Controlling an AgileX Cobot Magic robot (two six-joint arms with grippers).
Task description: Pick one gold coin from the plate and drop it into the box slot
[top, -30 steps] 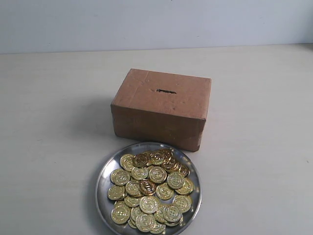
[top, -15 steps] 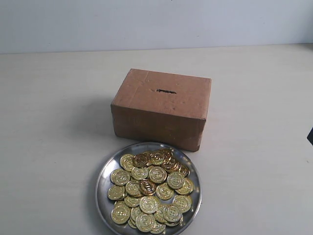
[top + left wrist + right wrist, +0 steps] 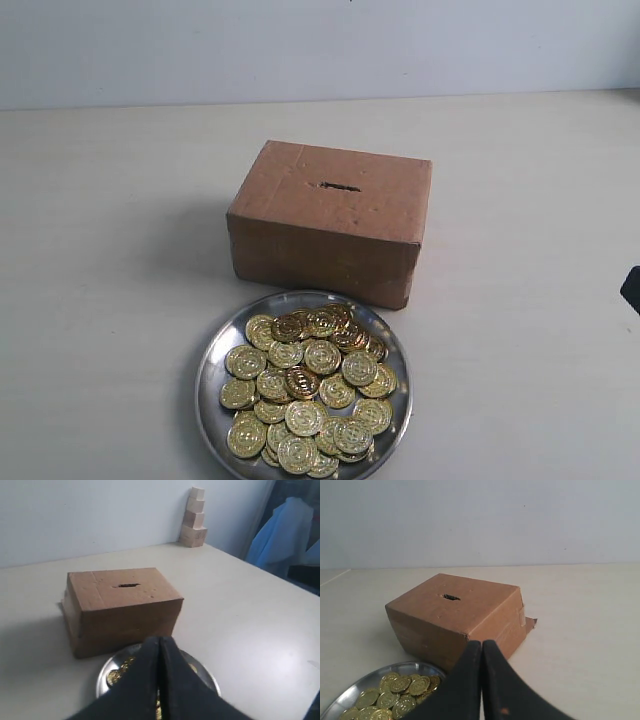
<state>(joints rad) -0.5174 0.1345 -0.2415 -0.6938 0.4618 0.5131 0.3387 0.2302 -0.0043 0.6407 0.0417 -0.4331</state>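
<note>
Entering at the right edge of the exterior view, a dark part of the right arm (image 3: 632,288) shows larger than in the earlier frame; nothing else has shifted.

Step judged: approach, pick not begun. Box (image 3: 330,225) stands behind the plate (image 3: 204,385), just beside it. Coins (image 3: 305,385) lie heaped on the plate, none taken. Slot (image 3: 340,186) in the box top is unobstructed. Jaws of the left gripper (image 3: 159,640) and right gripper (image 3: 481,642) are pressed together, holding nothing. Next move calls for spreading 1 pair of jaws and descending on 1 coin.

Table (image 3: 110,300): pale, matt. Wall (image 3: 300,40): plain white. Stacked wood blocks (image 3: 194,517) stand against it.
</note>
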